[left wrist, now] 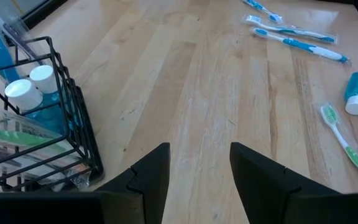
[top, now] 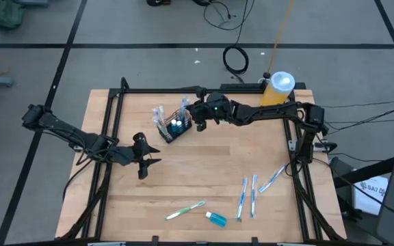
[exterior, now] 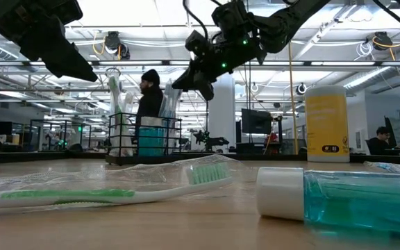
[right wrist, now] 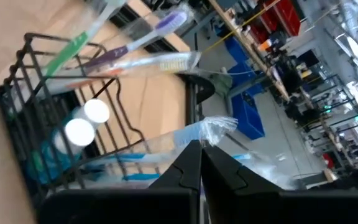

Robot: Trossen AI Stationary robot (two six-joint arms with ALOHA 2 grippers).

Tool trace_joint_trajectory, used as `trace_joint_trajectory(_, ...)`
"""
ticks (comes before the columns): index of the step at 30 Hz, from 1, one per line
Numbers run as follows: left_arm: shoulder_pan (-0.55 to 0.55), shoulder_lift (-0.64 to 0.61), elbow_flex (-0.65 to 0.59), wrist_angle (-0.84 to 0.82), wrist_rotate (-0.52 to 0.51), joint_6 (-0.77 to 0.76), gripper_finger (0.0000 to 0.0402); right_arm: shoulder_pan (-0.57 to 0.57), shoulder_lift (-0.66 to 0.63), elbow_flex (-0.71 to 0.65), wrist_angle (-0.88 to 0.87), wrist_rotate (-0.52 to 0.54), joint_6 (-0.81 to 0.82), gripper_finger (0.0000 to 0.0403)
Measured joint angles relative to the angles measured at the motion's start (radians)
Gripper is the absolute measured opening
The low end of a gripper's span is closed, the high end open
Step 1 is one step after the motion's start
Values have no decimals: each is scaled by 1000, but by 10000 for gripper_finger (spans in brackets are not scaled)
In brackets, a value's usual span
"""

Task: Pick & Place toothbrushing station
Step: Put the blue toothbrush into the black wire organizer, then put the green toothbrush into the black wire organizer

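A: In the left wrist view the black wire caddy (left wrist: pixel 39 124) is cut by the picture's edge, so its far side does not show.

B: And the green toothbrush (left wrist: pixel 348 144) there?

A: Its handle runs out of the picture too. In the low view the blue bottle (exterior: pixel 353 196) is cut off, and its label cannot be read.

B: The people behind the table (exterior: pixel 207 208)?

A: Too small and dark to tell more.

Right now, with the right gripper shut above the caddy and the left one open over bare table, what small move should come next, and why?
Probably the right gripper should open to release the wrapped toothbrush into the caddy. The left gripper's jaws are open and empty, while the right gripper is shut on the thin wrapper of a blue toothbrush beside the caddy, which already holds wrapped brushes.
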Motion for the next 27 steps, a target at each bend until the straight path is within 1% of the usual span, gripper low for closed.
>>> trace_joint_trajectory(6,0,0,0,0,0,-4,175,3,2,0,-4,0,11,0)
trace_joint_trajectory(9,0,0,0,0,0,-5,175,10,0,-1,51,8,11,6)
trace_joint_trajectory(11,0,0,0,0,0,-5,175,19,-8,0,84,34,9,17)
trace_joint_trajectory(14,0,0,0,-1,0,-8,175,32,-11,0,112,89,-2,44)
trace_joint_trajectory(20,0,0,0,0,0,-15,175,50,-10,-1,107,224,-11,119)
trace_joint_trajectory(24,0,0,0,0,0,-19,175,62,-10,-1,99,277,-11,167)
trace_joint_trajectory(27,0,0,0,0,0,-19,175,94,-10,-1,97,337,30,192)
